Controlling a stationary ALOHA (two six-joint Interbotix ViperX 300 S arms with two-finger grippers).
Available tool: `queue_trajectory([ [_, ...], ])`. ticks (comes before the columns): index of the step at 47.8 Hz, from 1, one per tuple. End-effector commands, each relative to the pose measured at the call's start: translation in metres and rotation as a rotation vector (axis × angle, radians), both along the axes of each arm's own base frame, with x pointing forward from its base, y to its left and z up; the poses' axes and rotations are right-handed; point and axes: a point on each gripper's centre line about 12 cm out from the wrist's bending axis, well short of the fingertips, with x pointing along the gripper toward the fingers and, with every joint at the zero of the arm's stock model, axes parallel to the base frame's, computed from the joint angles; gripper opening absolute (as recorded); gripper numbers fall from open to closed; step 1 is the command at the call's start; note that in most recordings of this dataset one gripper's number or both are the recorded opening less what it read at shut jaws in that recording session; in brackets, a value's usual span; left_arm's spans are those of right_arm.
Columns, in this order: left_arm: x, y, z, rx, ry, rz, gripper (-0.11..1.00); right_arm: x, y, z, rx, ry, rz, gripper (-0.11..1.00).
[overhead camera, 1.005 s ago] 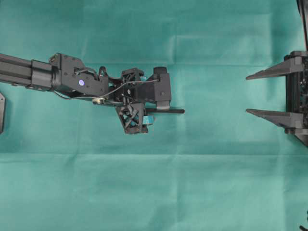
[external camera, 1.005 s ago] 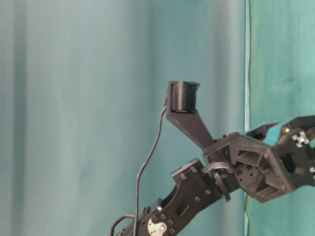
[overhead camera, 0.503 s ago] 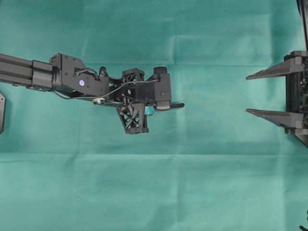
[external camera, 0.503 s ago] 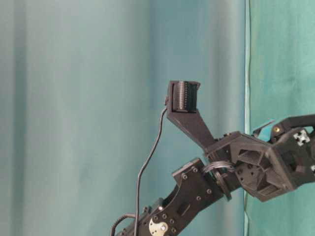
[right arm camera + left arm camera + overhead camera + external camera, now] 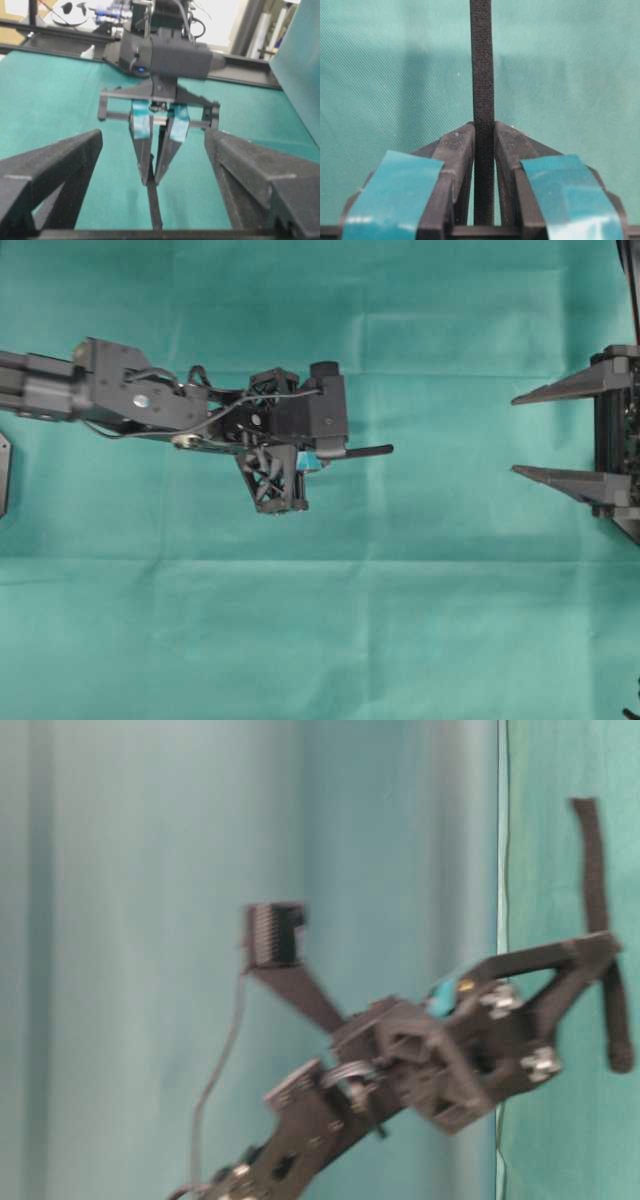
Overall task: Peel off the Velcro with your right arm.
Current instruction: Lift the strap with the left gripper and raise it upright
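Velcro [image 5: 482, 100], a thin black strip, is pinched between the two fingers of the left gripper [image 5: 483, 145], whose fingers carry teal patches. In the left wrist view the strip runs straight up out of the closed tips and past the top edge, against green cloth [image 5: 380, 75]. From overhead, the left gripper [image 5: 325, 452] sits left of centre above the cloth [image 5: 400, 620], and the Velcro [image 5: 365, 450] juts from it toward the right side. The table-level view is blurred; there the Velcro [image 5: 598, 910] stands nearly upright, one end rounded, held near the gripper's front.

The right gripper [image 5: 555, 435] is at the far right edge of the overhead view, its two long pointed black fingers spread wide apart and gripping nothing, well apart from the strip. In the right wrist view those fingers [image 5: 50, 170] frame the left gripper [image 5: 155, 180] and the Velcro [image 5: 155, 205] pointing toward the camera.
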Motion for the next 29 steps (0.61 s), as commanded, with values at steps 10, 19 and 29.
queue_trajectory([
  [10,-0.019,-0.006,0.061,0.000,-0.138,-0.006,0.10,0.008,0.001,0.027,-0.036,-0.029,0.006,0.62],
  [19,-0.035,-0.010,0.086,0.003,-0.196,-0.015,0.10,0.014,0.001,0.042,-0.048,-0.037,0.007,0.62],
  [29,-0.054,-0.012,0.108,0.005,-0.253,-0.018,0.10,0.023,0.001,0.052,-0.060,-0.027,0.008,0.62],
])
